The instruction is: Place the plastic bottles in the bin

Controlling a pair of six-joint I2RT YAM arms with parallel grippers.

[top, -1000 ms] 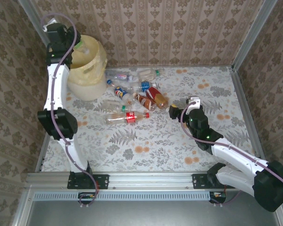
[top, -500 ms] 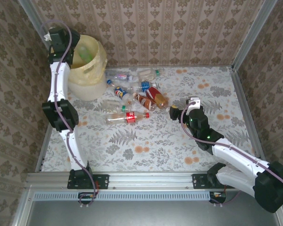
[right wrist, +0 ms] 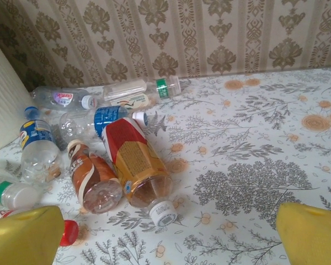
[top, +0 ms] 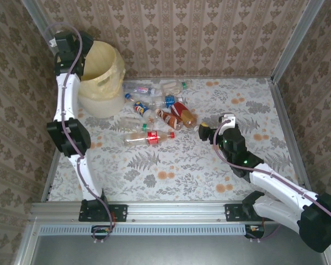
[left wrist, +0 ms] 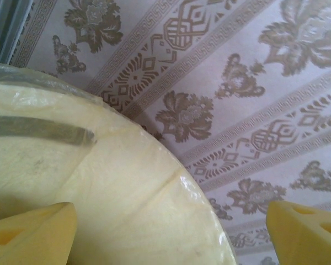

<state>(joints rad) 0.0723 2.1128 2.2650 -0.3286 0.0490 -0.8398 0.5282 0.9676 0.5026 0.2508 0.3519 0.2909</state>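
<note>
Newly opened left gripper [left wrist: 170, 234] over bin [left wrist: 99, 182] rim, right gripper [right wrist: 168, 234] spread wide, bottles [right wrist: 135, 165] just ahead of it

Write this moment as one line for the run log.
left gripper: jaws open, at bin | right gripper: jaws open, empty, near bottles on table

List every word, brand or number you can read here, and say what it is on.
No text can be read for certain.
Red-and-yellow labelled bottle: print too small.
Blue-labelled bottle with white cap: blurred.
Brown-labelled bottle: lettering blurred.
Clear bottle with pink oval logo: blurred.
</note>
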